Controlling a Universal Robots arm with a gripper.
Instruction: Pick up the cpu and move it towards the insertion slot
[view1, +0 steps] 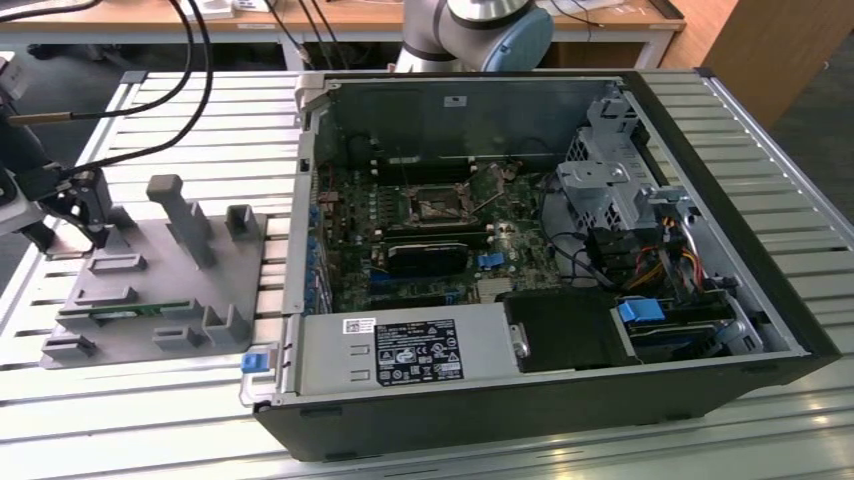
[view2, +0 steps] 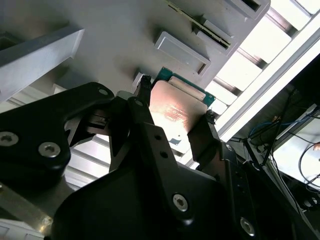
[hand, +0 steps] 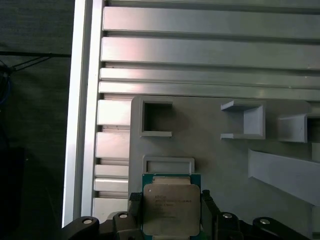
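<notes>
Exterior view's right side is taken up by an open case (view1: 534, 400). A grey fixture (view1: 147, 290) is set at its left, and the gripper (view1: 74, 235) is seen over that fixture. In the first wrist view the cpu (hand: 171, 207) is clamped by two opposite edges between the narrowed jaws, well apart from the slot (view1: 438, 205) inside the case.

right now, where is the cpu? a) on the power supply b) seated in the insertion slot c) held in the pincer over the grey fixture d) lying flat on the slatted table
c: in the first wrist view the cpu sits gripped at both edges by the pincer, above the grey fixture.
</notes>
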